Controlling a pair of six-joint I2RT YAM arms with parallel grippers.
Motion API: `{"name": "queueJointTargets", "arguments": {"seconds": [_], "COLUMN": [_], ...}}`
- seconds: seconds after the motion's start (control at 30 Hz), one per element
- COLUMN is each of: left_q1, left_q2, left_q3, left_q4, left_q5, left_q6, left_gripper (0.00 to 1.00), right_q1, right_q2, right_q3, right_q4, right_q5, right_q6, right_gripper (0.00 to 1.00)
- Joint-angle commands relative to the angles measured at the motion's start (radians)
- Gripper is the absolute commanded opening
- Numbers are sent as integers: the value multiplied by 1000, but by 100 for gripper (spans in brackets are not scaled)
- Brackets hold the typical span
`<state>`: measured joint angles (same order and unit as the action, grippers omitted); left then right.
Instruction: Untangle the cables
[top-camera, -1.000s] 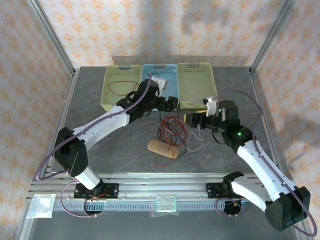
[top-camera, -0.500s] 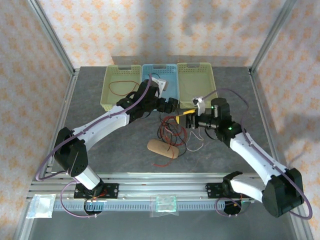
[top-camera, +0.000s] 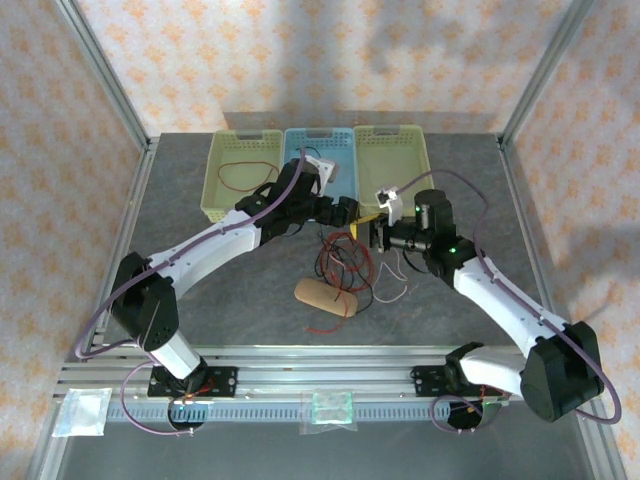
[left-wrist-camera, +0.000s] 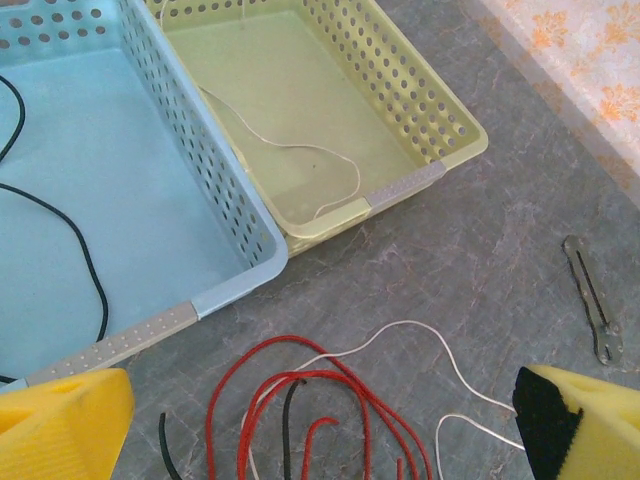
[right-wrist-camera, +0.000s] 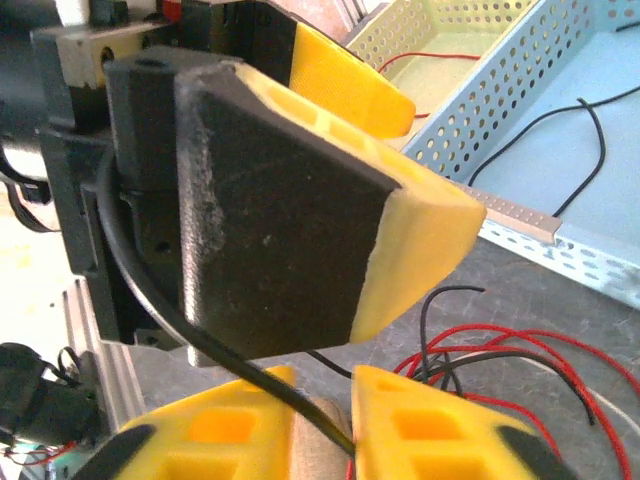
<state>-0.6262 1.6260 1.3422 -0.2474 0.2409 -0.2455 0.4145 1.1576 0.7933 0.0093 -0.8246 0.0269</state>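
The tangled cables (top-camera: 345, 265) lie mid-table: red loops (left-wrist-camera: 330, 400), a white strand (left-wrist-camera: 440, 350) and black ends (left-wrist-camera: 285, 420). My left gripper (top-camera: 345, 210) hovers above their far edge, wide open (left-wrist-camera: 320, 435) with nothing between its fingers (left-wrist-camera: 60, 420). My right gripper (top-camera: 368, 232) sits right beside it. In the right wrist view its jaws stand nearly closed (right-wrist-camera: 325, 400), and a black cable (right-wrist-camera: 220, 345) runs down into the narrow gap. The left gripper's black-padded finger (right-wrist-camera: 270, 200) looms directly ahead.
Three baskets line the back: a yellow-green one (top-camera: 215, 190) holding a red cable, a blue one (left-wrist-camera: 240, 215) holding a black cable, and a yellow-green one (left-wrist-camera: 440, 135) holding a white cable. A tan oval pad (top-camera: 325, 297) lies near the tangle. A small metal strip (left-wrist-camera: 590, 300) lies on the table.
My right gripper has shifted slightly left, closer to the left gripper. The left arm has stayed put.
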Motion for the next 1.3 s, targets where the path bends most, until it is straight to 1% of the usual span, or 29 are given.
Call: {"name": "queueJointTargets", "arguments": {"seconds": [0.0, 0.07, 0.23, 0.33, 0.4, 0.53, 0.6, 0.67, 0.8, 0.9, 0.93, 1.03, 1.1, 1.17, 1.27], "left_q1": [5, 6, 9, 9, 9, 2, 1, 2, 9, 14, 16, 41, 83, 146, 258], "left_q2": [12, 15, 7, -3, -19, -60, -96, -147, -268, -369, -400, -465, -481, -486, -475], "left_q3": [21, 22, 17, 9, -11, -55, -86, -125, -210, -286, -308, -345, -352, -373, -429], "left_q4": [-16, -21, -42, -69, -75, -71, -35, 37, 192, 305, 335, 345, 311, 289, 300], "left_q5": [12, 6, -18, -20, 26, 184, 240, 241, 125, 64, 26, -108, -179, -176, -79], "left_q6": [-10, -12, -3, 46, 105, 221, 239, 220, 143, 93, 72, -1, -75, -146, -270], "left_gripper": [98, 98, 98, 99, 100, 100, 99, 99, 99, 99, 100, 99, 99, 99, 100], "right_q1": [6, 6, 6, 6, 6, 6, 6, 6, 6, 7, 6, 6, 6, 7, 6], "right_q2": [-19, -36, -84, -105, -112, -73, -35, -8, 2, 4, 4, 17, 40, 70, 144], "right_q3": [38, 45, 74, 113, 140, 219, 258, 276, 277, 296, 305, 344, 382, 416, 480], "right_q4": [43, 26, -46, -99, -125, -189, -236, -266, -277, -286, -287, -297, -300, -283, -265], "right_q5": [-14, -7, 88, 173, 234, 314, 343, 380, 485, 512, 522, 549, 547, 540, 542], "right_q6": [4, 6, 1, 3, 10, 15, 6, 2, 18, 30, 36, 53, 71, 92, 120], "right_gripper": [9, 1, 0, 0, 0, 0, 0, 0, 0, 0, 0, 0, 0, 0, 0]}}
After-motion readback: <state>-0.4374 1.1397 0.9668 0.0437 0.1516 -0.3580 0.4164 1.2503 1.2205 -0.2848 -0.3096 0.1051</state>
